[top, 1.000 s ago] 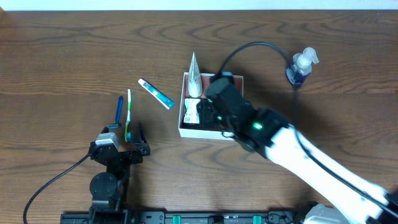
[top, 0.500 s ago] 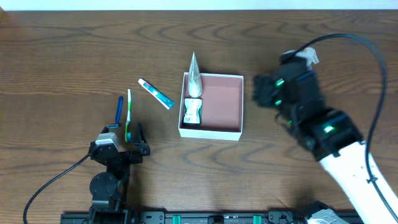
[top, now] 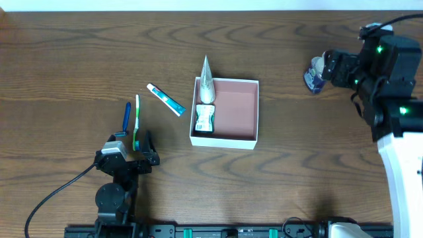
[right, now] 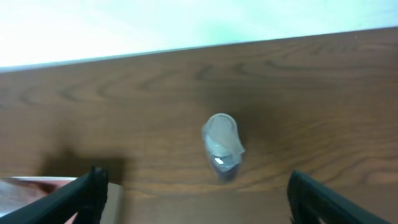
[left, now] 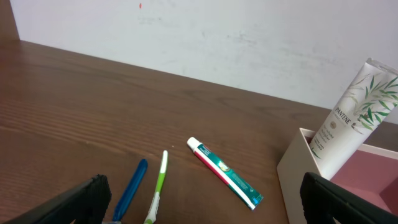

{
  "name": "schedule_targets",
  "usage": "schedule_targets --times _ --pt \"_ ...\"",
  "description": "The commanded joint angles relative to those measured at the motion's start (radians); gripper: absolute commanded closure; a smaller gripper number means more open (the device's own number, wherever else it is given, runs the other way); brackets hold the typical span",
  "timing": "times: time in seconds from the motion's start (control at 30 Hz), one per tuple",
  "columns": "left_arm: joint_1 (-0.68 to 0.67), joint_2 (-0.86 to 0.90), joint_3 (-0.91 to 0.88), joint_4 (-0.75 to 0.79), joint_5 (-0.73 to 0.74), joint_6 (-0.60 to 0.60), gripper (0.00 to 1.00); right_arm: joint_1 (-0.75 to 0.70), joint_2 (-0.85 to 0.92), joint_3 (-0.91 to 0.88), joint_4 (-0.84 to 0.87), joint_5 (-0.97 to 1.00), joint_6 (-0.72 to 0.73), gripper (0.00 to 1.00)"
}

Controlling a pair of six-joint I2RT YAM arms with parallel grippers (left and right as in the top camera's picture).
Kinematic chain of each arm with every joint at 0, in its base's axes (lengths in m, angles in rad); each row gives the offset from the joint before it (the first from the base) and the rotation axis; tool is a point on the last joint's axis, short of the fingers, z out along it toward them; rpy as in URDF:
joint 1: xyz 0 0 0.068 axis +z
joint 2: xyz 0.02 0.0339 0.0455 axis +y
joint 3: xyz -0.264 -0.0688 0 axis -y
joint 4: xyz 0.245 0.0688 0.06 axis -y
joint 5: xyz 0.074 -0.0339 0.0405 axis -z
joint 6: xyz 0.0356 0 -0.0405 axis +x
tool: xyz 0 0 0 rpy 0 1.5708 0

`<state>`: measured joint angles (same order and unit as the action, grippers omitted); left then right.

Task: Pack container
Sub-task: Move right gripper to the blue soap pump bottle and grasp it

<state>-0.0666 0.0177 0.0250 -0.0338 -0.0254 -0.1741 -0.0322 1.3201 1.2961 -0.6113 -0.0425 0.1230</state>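
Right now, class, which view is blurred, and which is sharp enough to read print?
Right wrist view: soft throughout, the small clear pump bottle smeared. Left wrist view: crisp, lettering readable on the white leaf-printed tube. Overhead: brown wooden table, grain sharp.

You see a container (top: 238,112) with white walls and a reddish-brown floor on a dark brown, wood-grained counter (top: 79,53). Left of the container: a white toothpaste tube (top: 164,99) striped green and red, a green-and-white toothbrush (top: 137,119), a blue handle (top: 126,118). At its left wall, a white Pantene tube (left: 357,109) printed with green leaves.
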Motion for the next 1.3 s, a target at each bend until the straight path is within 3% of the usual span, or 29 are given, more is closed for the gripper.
schedule_targets --times 0.0,0.3,0.63,0.87,1.27 --pt "0.002 0.000 -0.021 -0.037 -0.008 0.021 0.02 -0.029 0.091 0.010 0.023 -0.064 -0.121 0.05" --pt "0.002 0.000 -0.021 -0.037 -0.008 0.021 0.02 -0.062 0.261 0.012 0.126 -0.056 -0.167 0.01" --pt "0.002 0.000 -0.021 -0.037 -0.008 0.021 0.02 -0.105 0.348 0.012 0.215 -0.014 -0.290 0.01" --pt "0.002 0.000 -0.021 -0.037 -0.008 0.021 0.02 -0.106 0.391 0.012 0.232 -0.031 -0.297 0.01" --pt "0.002 0.000 -0.021 -0.037 -0.008 0.021 0.02 -0.105 0.433 0.012 0.272 -0.084 -0.304 0.12"
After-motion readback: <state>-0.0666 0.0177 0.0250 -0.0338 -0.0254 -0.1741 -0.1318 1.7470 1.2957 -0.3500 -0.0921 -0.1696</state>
